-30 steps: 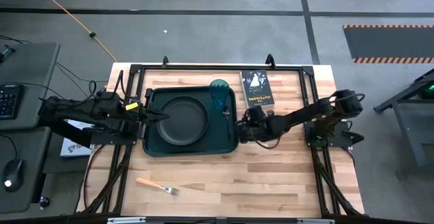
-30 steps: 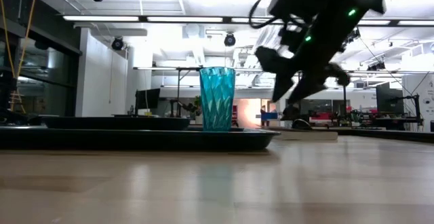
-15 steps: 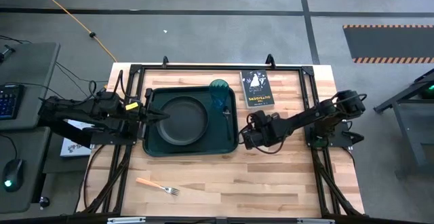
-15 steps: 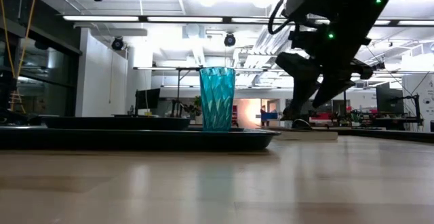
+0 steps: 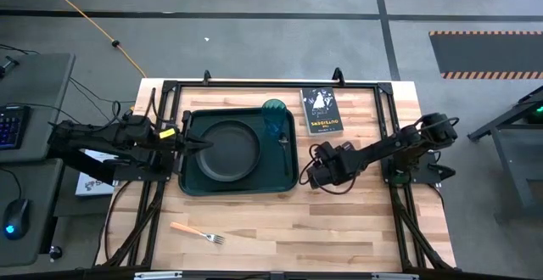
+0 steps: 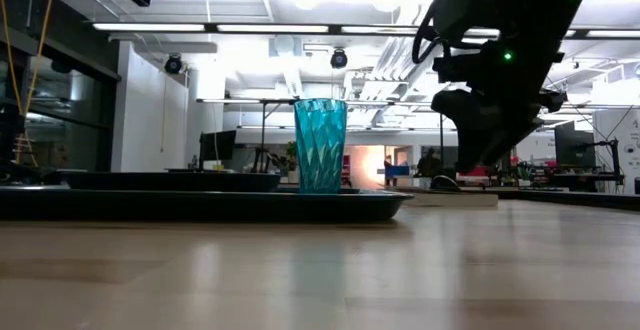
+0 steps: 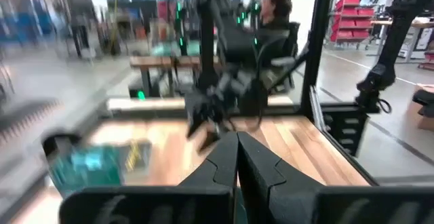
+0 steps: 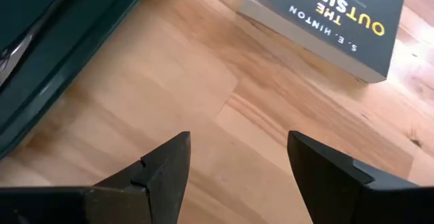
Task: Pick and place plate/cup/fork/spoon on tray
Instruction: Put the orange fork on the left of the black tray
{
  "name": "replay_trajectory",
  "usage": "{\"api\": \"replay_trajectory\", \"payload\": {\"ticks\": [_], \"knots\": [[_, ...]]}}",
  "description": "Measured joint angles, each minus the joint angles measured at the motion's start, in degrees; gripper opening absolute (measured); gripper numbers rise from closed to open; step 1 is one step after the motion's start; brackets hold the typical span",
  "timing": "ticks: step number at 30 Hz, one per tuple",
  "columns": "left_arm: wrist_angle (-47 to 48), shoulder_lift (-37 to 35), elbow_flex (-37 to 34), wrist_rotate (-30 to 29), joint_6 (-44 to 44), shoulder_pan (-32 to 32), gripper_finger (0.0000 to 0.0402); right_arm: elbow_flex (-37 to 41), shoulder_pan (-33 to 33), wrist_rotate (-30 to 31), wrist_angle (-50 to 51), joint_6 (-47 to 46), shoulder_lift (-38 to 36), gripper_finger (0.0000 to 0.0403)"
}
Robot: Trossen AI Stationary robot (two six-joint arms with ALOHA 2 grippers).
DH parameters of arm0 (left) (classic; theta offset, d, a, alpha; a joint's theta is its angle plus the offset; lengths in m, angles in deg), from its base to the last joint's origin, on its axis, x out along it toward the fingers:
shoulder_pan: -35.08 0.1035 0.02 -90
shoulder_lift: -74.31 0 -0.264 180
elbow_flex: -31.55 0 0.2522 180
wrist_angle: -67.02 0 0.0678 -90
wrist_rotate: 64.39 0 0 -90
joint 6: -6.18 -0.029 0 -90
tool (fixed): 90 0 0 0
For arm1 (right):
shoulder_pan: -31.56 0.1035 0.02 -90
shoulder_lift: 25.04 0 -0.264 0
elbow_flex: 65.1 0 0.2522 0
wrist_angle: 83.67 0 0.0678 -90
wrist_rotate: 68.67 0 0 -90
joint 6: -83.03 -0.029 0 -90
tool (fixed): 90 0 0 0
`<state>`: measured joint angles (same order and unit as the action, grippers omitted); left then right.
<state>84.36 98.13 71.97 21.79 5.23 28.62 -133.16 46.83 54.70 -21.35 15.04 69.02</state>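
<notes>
The dark green tray lies at the table's middle left. The black plate lies in it. The teal cup stands upright in its far right corner and also shows in the low view. The dark spoon lies in the tray by its right rim. The orange-handled fork lies on the table near the front edge. My right gripper is open and empty over bare wood just right of the tray, as its wrist view shows. My left gripper is shut over the plate's left part.
A black book with a white illustration lies flat at the far edge, right of the cup; it also shows in the right wrist view. Bare wood stretches across the table's near half. A person shows in the room beyond the table.
My right gripper has drawn back from the tray's right rim, going toward the table's right edge and a little toward its near edge. The spoon, cup and plate stay in the tray.
</notes>
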Motion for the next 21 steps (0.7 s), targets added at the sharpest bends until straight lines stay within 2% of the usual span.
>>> {"api": "replay_trajectory", "payload": {"ticks": [4, 7, 12, 21], "knots": [[6.52, 0.02, 0.17, 0.79, 3.31, -0.01, 0.0, -0.02, 1.49, 0.03, 0.03, 0.55, -0.02, 0.0239], [10.44, 0.07, 1.52, -1.71, 3.77, 0.13, 0.0, -0.02, 2.57, 0.03, 0.68, 0.55, -0.04, 0.0239], [12.31, -0.11, 3.15, -7.53, 4.31, 0.13, 0.0, -0.07, 3.31, -1.98, 4.41, 0.18, -0.04, 0.0239], [16.04, -0.9, 3.17, -8.97, 5.38, 0.13, 0.0, -0.07, 3.7, -5.38, 9.47, 1.39, -3.35, 0.0239]]}}
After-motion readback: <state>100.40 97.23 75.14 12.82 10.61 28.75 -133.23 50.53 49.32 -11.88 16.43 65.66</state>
